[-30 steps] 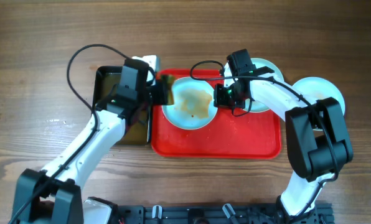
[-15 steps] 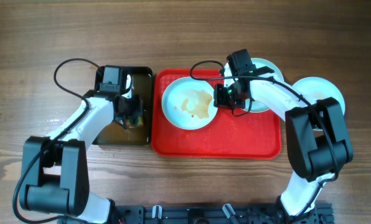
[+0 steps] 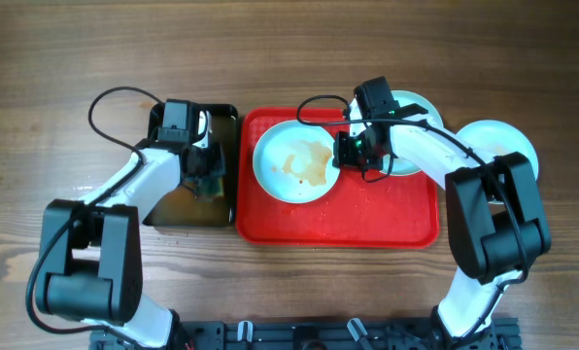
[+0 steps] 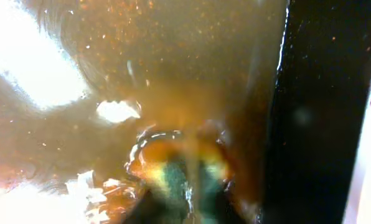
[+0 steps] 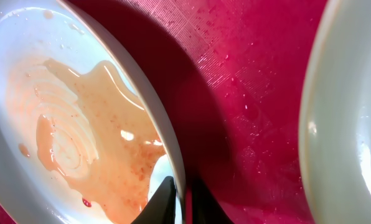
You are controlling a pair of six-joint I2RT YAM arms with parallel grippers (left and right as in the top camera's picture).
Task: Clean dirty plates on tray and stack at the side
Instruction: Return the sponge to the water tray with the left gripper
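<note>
On the red tray [image 3: 367, 219] lies a plate [image 3: 294, 160] with an orange sauce smear. My right gripper [image 3: 346, 151] is shut on its right rim. In the right wrist view one finger stands inside the plate [image 5: 79, 124] and the other outside on the tray [image 5: 248, 93], the gripper [image 5: 182, 182] astride the rim. A second plate [image 3: 411, 136] sits on the tray's right end, partly under the right arm. A third plate [image 3: 498, 146] rests on the table to the right of the tray. My left gripper [image 3: 207, 180] is down in the black bin, shut on a green sponge [image 4: 173, 168] under brown water.
The black bin [image 3: 226, 117] of brownish water stands against the tray's left side; its dark wall [image 4: 322, 112] fills the right of the left wrist view. Cables loop above both arms. Bare wooden table [image 3: 37, 117] surrounds everything.
My left arm has carried the sponge from the smeared plate's left edge leftward into the bin and dipped it in the water. The right arm and the plates have not moved.
</note>
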